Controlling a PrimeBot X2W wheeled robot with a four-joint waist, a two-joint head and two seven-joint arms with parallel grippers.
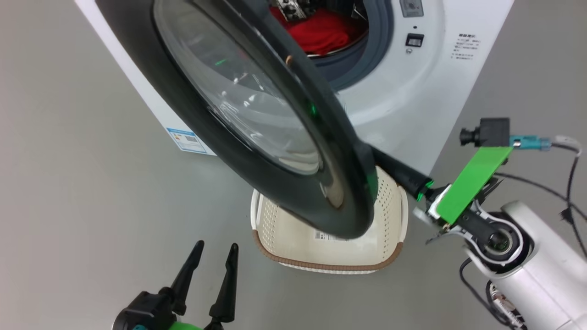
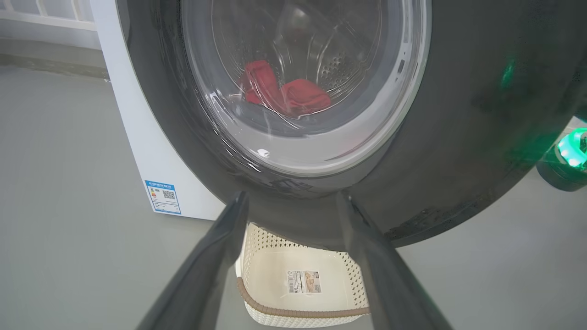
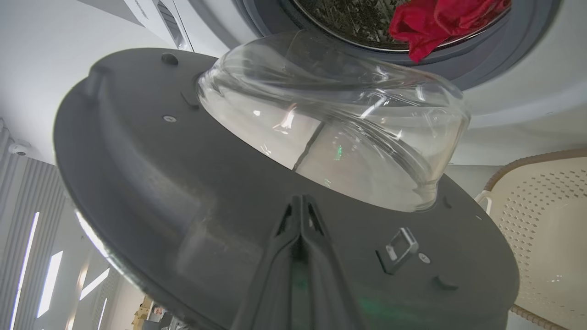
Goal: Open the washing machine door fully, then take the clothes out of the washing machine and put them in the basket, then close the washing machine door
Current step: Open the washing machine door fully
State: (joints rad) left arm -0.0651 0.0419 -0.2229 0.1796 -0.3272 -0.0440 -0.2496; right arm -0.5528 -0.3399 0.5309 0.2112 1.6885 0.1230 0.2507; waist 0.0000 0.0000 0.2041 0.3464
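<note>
The step in hand looks like the first one, opening the door [image 1: 247,105] fully. It stands part-way out from the washer [image 1: 403,105] and hangs over the basket [image 1: 321,265] on the floor. The right gripper [image 3: 300,199] has its fingers pressed together with nothing between them, and the tips seem to rest on the door's inner face just below the glass bulge. The left gripper [image 1: 216,247] hovers low, near the basket, spread wide and empty. The red clothes [image 1: 321,30] lie in the drum. The next move likely calls for the right arm to push the door further round, until the opening and the basket are both clear.
</note>
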